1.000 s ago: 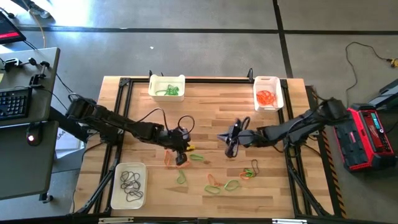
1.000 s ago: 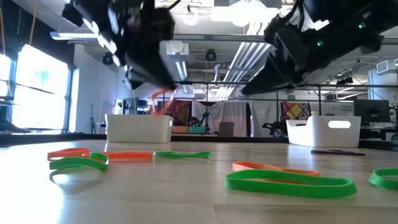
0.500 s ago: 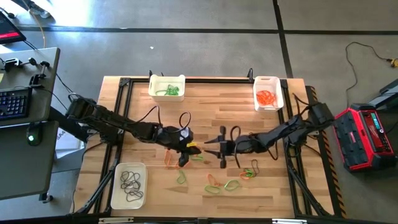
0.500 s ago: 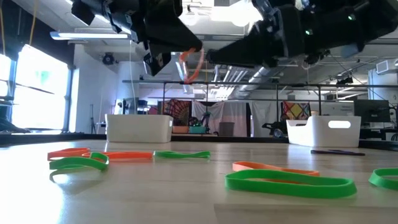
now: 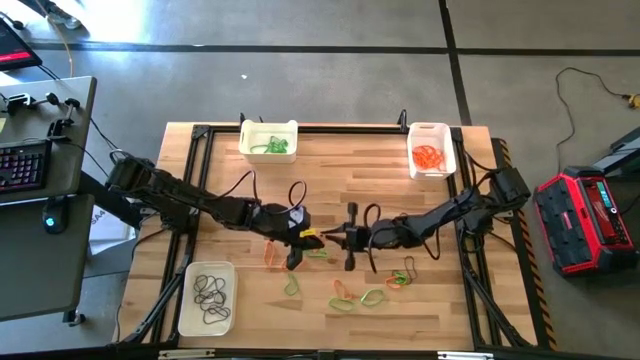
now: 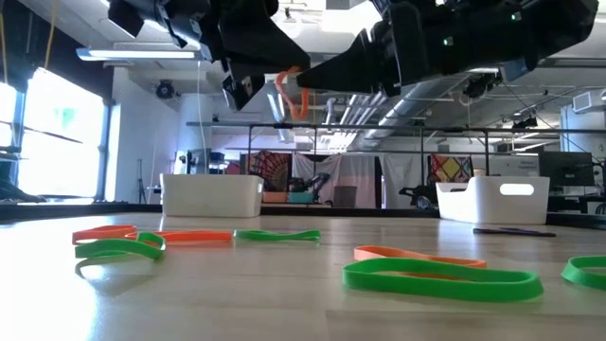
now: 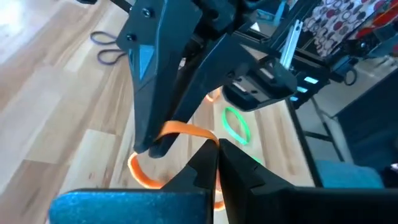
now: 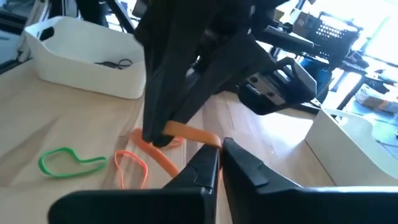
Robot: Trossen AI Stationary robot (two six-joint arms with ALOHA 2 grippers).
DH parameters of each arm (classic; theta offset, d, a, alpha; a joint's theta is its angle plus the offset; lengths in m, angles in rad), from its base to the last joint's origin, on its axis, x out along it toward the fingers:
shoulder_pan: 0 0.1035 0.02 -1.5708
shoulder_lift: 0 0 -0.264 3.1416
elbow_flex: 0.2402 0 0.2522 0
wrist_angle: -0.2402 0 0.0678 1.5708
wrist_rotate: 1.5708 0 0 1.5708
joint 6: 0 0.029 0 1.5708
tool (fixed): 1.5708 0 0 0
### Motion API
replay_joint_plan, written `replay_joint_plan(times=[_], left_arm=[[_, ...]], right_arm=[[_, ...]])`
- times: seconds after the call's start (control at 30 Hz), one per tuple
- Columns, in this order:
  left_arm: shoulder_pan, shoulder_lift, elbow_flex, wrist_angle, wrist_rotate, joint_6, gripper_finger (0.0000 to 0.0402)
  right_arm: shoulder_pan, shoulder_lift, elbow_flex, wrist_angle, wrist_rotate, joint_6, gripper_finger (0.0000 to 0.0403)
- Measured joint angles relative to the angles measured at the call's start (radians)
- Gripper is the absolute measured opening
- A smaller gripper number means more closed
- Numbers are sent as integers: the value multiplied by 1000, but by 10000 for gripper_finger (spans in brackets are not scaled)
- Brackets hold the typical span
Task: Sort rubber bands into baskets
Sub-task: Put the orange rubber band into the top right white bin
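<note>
An orange rubber band hangs in the air over the table's middle, between my two grippers. My left gripper reaches in from the table's left and is shut on it. My right gripper reaches in from the right and is shut on the same band. Three white baskets rest on the table: one with green bands at the far left, one with orange bands at the far right, one with dark bands at the near left. Loose green and orange rubber bands lie flat on the wood. My left gripper pinches one end of the orange band between its two fingertips, slanting slightly down from the table's left. The band is lifted clear of the table. My right gripper pinches the band's other end between its fingertips, nearly level from the table's right. A short stretch of band spans between the two grippers.
Loose bands lie under and near the grippers: an orange one, green ones, and a mixed cluster. A black frame rail runs along the far edge.
My left gripper has tipped up from pointing down, lifting the orange band well above the table. My right gripper has moved toward the table's left, rolled, opened wide, then shut on the band beside the left gripper's fingertips.
</note>
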Motion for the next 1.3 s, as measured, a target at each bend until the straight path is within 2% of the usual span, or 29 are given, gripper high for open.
replay_joint_plan(times=[0.13, 0.37, 0.43, 0.63, 0.8, 0.97, 1.1, 1.2, 1.3], left_arm=[[-8, 0, 0, -8, -58, 56, 31], [-27, 0, 0, -43, -181, 118, 101], [-26, 0, 0, -61, -217, 118, 119], [-26, 0, -2, -169, -384, 101, 144], [-26, 0, -35, -157, -415, 100, 145], [-26, 0, -104, -55, -414, 60, 145], [-26, 0, -143, -4, -415, 37, 145], [-26, 0, -161, 32, -415, 32, 145], [-26, 0, -162, 37, -417, 37, 145]], right_arm=[[0, -1, 0, -13, 3, 34, 3], [0, -1, 0, -85, 24, 109, 1], [2, -3, 0, -119, 58, 120, 1], [6, -92, 0, -394, 282, 167, 1], [-38, -245, 0, -721, 392, 301, 0], [-127, -418, 0, -1089, 496, 503, 0], [-263, -533, 0, -1343, 550, 696, 0], [-387, -577, -1, -1461, 594, 795, 0], [-503, -577, -2, -1506, 611, 816, 0]])
